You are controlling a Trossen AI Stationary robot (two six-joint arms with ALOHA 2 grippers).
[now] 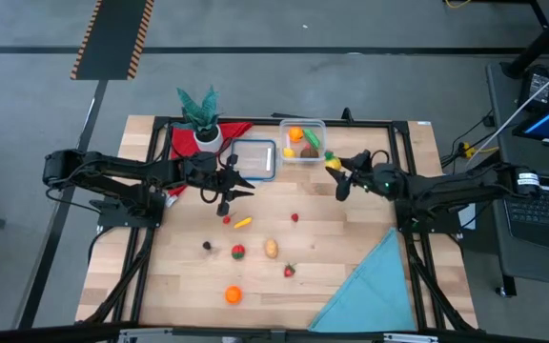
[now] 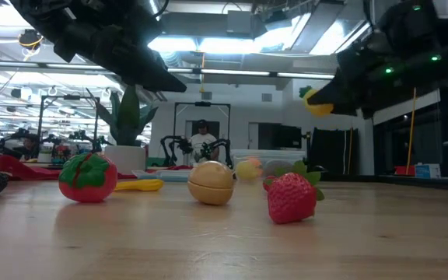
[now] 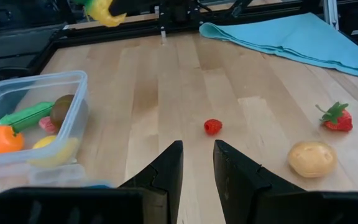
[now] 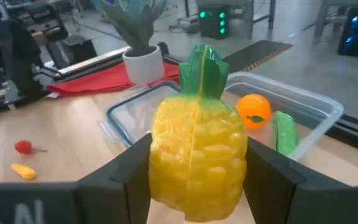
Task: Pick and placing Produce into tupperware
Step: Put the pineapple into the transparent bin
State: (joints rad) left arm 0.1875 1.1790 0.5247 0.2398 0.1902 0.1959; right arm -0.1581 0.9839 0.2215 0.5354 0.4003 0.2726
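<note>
My right gripper (image 1: 336, 170) is shut on a yellow toy pineapple (image 4: 197, 155), just to the near right of the clear tupperware (image 1: 301, 140). The tub holds an orange piece (image 4: 253, 109), a green one (image 4: 283, 134) and a brown one (image 3: 62, 109). My left gripper (image 3: 197, 158) is open and empty above the table, near the blue-rimmed lid (image 1: 254, 159). On the wood lie a small red berry (image 3: 212, 126), a potato (image 3: 312, 158), a strawberry (image 3: 335, 117), a tomato (image 2: 89, 176), a yellow piece (image 1: 243, 223) and an orange (image 1: 233, 295). My right gripper pinches the pineapple's yellow body by its two sides (image 4: 166, 162) between its two fingers (image 4: 132, 171). The fingers come about level from the table's right side. The pineapple (image 2: 315, 101) is lifted clear of the table, its green crown (image 4: 202, 68) pointing away from the wrist, toward the tub.
A potted plant (image 1: 201, 119) in a white pot stands on a red cloth (image 1: 227, 133) at the far left. A folded blue cloth (image 1: 370, 286) lies at the near right corner. A person (image 2: 202, 140) is in the room beyond the table.
</note>
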